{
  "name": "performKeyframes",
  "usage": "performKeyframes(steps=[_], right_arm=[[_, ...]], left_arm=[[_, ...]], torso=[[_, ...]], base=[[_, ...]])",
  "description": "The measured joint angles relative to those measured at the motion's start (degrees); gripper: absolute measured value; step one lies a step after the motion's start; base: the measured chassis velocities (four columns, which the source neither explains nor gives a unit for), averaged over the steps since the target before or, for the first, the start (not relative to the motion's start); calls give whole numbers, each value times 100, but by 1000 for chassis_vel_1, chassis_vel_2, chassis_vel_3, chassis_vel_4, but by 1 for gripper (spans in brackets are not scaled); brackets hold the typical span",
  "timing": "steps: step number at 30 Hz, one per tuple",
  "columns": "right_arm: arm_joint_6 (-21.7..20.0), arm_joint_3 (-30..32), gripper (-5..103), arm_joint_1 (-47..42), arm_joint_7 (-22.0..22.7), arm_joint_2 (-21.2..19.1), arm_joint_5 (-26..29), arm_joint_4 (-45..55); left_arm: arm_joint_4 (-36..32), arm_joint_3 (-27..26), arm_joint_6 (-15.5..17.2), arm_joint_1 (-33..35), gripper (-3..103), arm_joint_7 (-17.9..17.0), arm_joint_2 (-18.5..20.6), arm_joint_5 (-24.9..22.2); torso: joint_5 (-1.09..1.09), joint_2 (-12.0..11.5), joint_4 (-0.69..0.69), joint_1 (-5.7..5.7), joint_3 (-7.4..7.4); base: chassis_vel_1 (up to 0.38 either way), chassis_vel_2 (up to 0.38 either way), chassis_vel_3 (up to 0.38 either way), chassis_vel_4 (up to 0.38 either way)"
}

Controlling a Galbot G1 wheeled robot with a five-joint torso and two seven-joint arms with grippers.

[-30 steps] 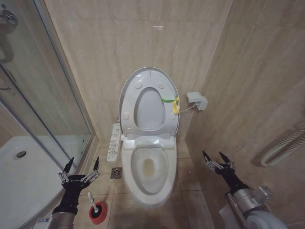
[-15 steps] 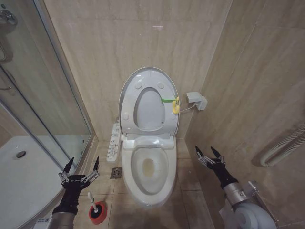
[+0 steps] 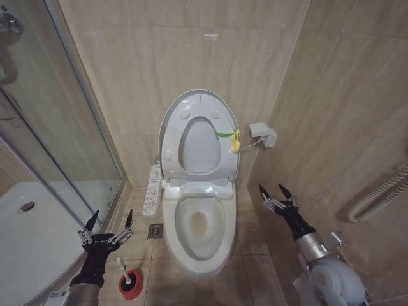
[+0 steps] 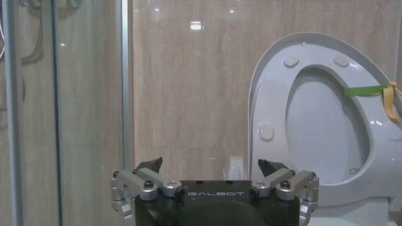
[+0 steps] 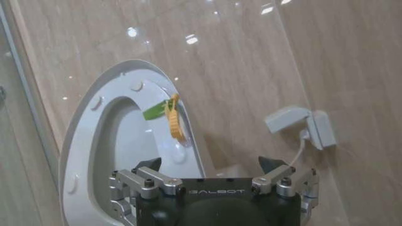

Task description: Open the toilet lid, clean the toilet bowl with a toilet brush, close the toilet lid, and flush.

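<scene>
The left gripper (image 3: 107,222) is hanging low beside the shower glass, fingers spread wide and holding nothing. Just below and beside it the brush (image 3: 125,271) is standing in its red cup (image 3: 131,288) on the floor tiles, white stick pointing up toward the gripper. The right gripper (image 3: 276,194) is hovering on the other side of the bowl (image 3: 200,223), also spread wide and empty, its tips aimed toward the wall.

Between the two, the bowl is lying open: the lid (image 3: 167,124) and seat ring are standing up against the wall, with the green strap (image 3: 223,134) and yellow ring (image 3: 236,141) at the lid's right edge. So the opening step looks done and the brushing not yet begun.

The brush looks light and stiff, but its handle is thin and smooth, so it will likely slip or twist unless pinched squarely near the upper end, clear of the cup. The cup may tip if the stick is dragged sideways. The lid looks glossy and slippery; the strap seems the better hold for closing.
</scene>
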Motion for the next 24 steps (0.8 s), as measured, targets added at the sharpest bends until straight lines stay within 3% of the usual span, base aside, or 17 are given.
performKeyframes(steps=[24], right_arm=[[488, -179, 100, 384, 64, -27, -127, -489]], left_arm=[[0, 0, 0, 1, 99, 0, 0, 0]], torso=[[0, 0, -1, -3, -1]], base=[[-37, 36, 34, -39]])
